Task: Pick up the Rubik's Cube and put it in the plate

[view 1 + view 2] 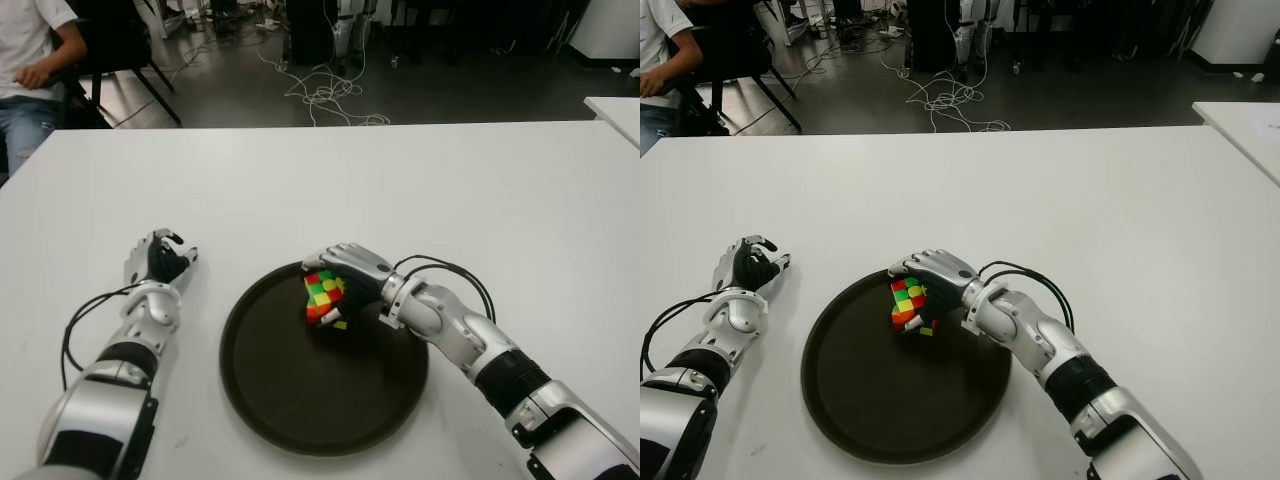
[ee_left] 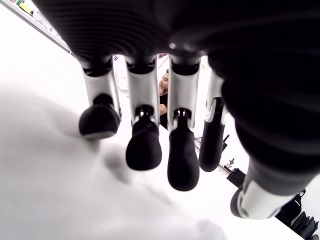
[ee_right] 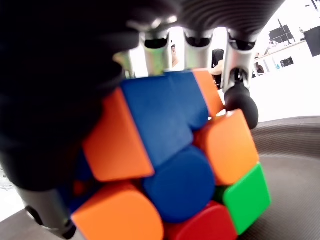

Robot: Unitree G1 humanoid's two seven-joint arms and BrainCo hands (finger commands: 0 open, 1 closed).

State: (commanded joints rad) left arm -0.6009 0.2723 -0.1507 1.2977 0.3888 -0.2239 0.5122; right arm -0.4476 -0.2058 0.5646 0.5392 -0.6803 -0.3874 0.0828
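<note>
The Rubik's Cube (image 1: 324, 297) sits gripped in the right hand (image 1: 350, 278), over the far part of the round dark plate (image 1: 300, 400), low above its floor or perhaps touching it, apparently placed for release. The fingers wrap it from above. The left hand (image 1: 156, 262) shows left of the plate over the white desk (image 1: 480, 200), fingers loosely curled, holding nothing.

White table (image 1: 480, 190); seated person (image 1: 25, 60) far left; cables (image 1: 325, 95) on floor beyond
</note>
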